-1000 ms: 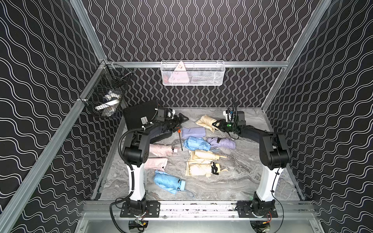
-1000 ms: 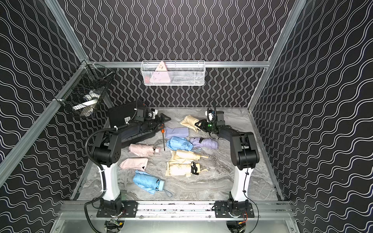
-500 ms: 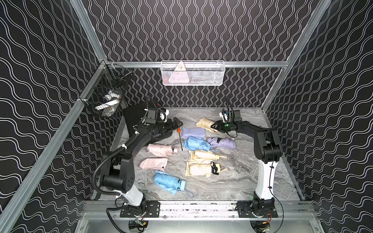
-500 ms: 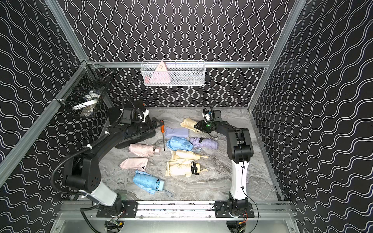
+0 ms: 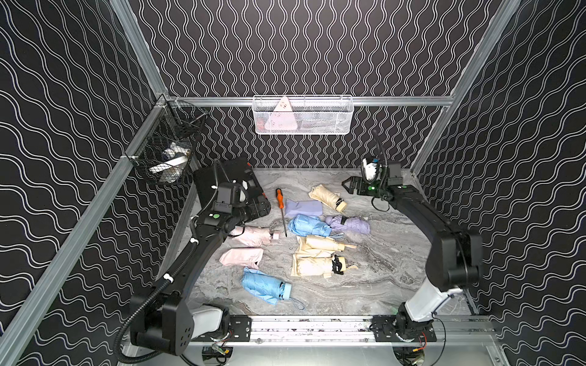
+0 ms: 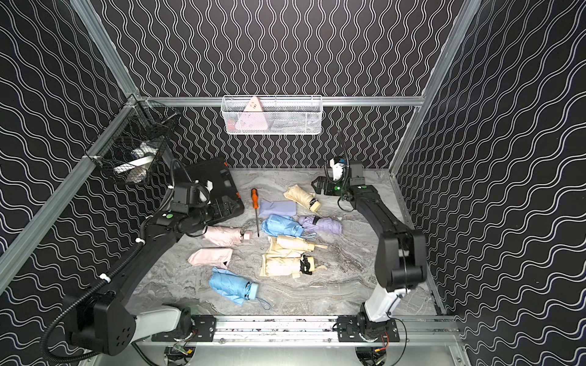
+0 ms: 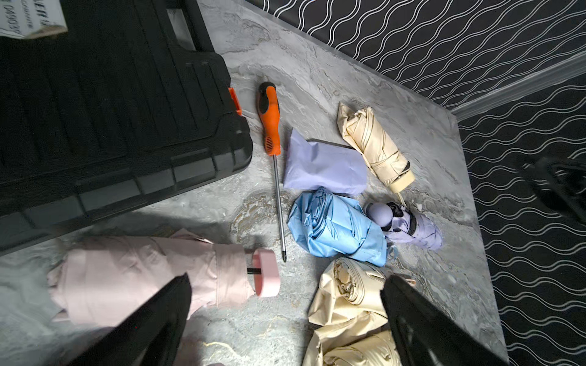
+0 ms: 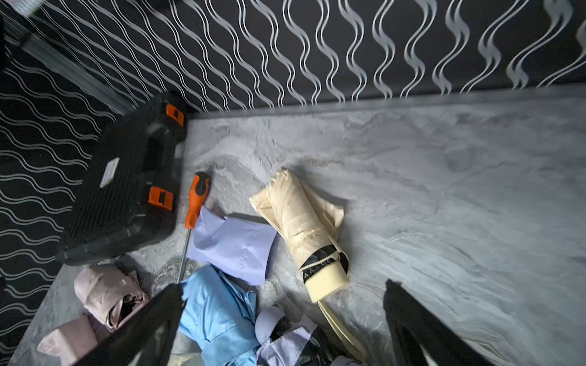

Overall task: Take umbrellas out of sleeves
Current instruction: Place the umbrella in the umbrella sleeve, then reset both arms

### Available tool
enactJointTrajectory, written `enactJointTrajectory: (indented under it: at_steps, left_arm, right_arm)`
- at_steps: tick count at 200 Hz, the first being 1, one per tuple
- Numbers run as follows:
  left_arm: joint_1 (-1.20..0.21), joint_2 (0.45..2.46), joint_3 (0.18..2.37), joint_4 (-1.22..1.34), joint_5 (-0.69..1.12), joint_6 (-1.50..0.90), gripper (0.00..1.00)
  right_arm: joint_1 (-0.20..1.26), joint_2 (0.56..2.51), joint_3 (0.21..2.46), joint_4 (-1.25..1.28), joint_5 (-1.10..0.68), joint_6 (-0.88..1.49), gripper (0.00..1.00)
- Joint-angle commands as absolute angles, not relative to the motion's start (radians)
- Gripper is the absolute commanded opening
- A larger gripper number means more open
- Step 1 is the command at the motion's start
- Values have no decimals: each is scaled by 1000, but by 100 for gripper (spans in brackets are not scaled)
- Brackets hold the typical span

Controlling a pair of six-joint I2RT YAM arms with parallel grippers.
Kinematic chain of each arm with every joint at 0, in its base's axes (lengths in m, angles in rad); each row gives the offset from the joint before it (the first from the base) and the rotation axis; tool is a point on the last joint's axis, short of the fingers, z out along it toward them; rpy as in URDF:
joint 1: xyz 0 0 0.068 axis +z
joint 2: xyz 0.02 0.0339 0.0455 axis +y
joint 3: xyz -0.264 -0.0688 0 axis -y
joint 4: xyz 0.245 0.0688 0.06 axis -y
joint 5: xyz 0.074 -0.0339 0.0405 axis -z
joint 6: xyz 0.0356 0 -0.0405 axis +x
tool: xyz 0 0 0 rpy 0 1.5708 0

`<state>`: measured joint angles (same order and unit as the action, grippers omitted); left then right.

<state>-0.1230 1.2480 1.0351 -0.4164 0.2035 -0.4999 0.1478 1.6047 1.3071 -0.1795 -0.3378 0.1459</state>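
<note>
Folded umbrellas and limp sleeves lie scattered mid-table. A cream umbrella [image 5: 326,197] [image 8: 304,228] lies farthest back, beside a flat lilac sleeve [image 5: 303,207] [image 7: 323,168]. Nearer are a light blue umbrella [image 5: 309,225], a lilac umbrella [image 5: 350,224], two cream bundles [image 5: 317,253], a pink umbrella [image 5: 252,236] [image 7: 152,275], a pink sleeve [image 5: 241,256] and another light blue umbrella [image 5: 264,285]. My right gripper [image 5: 350,187] [image 8: 285,317] hangs open and empty just right of the far cream umbrella. My left gripper [image 6: 222,209] [image 7: 285,317] is open and empty above the pink umbrella's handle.
A black hard case [image 5: 228,187] lies at the back left, under my left wrist. An orange-handled screwdriver [image 5: 280,206] lies between the case and the lilac sleeve. A white wire basket [image 5: 302,115] and a black one [image 5: 168,152] hang on the walls.
My right gripper has opened and lifted slightly away from the far cream umbrella. My left gripper drew back from the screwdriver toward the case, its arm swinging low.
</note>
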Motion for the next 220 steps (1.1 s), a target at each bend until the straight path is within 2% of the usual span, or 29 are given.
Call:
enactJointTrajectory:
  at_steps: [1,32,63,88,108,127,145,183,220]
  left_arm:
    - [-126,1212,1038,-445,142,-494,99]
    - [-166,1152,1010,-469,-35,-525,99]
    - [-217,1057,855,-316,-80,-378,99]
    - [-232,1008,755,-251,-147,-312,99]
    - [-233,1014,720,-226,-182,-257,99]
    - [-233,1032,683,-183,-200,-226,99]
    - [-235,1028,658,-148,-203,-204,99]
    - [-235,1041,593,2,-272,-113,99]
    - [-206,1154,550,190,-271,-34,99]
  right_arm:
    - [147,1473,1236,-105,-278,169,100]
    - [147,1292,1061,-51,-287,227,100]
    - [147,1134,905,-85,-174,152,100]
    - [145,1040,750,-8,-31,136,100]
    - [136,997,642,54,-20,11,100]
    - [98,1041,602,64,-1,-5,100]
    - [56,1099,540,207,-16,12,100]
    - [18,1342,521,441,0,-4,100]
    - [-22,1496,526,545,-47,19,100]
